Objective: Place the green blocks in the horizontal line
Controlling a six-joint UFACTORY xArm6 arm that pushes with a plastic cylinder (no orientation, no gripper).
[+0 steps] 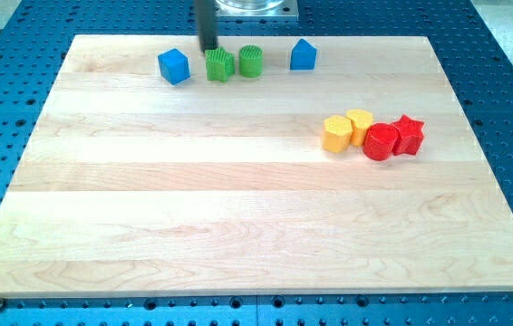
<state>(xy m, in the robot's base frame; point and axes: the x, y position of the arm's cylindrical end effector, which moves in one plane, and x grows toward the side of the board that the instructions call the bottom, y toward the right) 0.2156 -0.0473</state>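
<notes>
Two green blocks lie near the view's top edge of the wooden board [238,199]. The left one, a green star-like block [219,65], sits close beside a green cylinder [251,61] on its right, with a small gap between them. They stand roughly level with each other. My tip [208,50] comes down from the view's top and ends just above and left of the green star-like block, touching or almost touching its upper left corner.
A blue cube [174,66] lies left of the green blocks and a blue house-shaped block [304,55] to their right. At the view's right stand two yellow blocks [346,129], a red cylinder [382,141] and a red star [409,134].
</notes>
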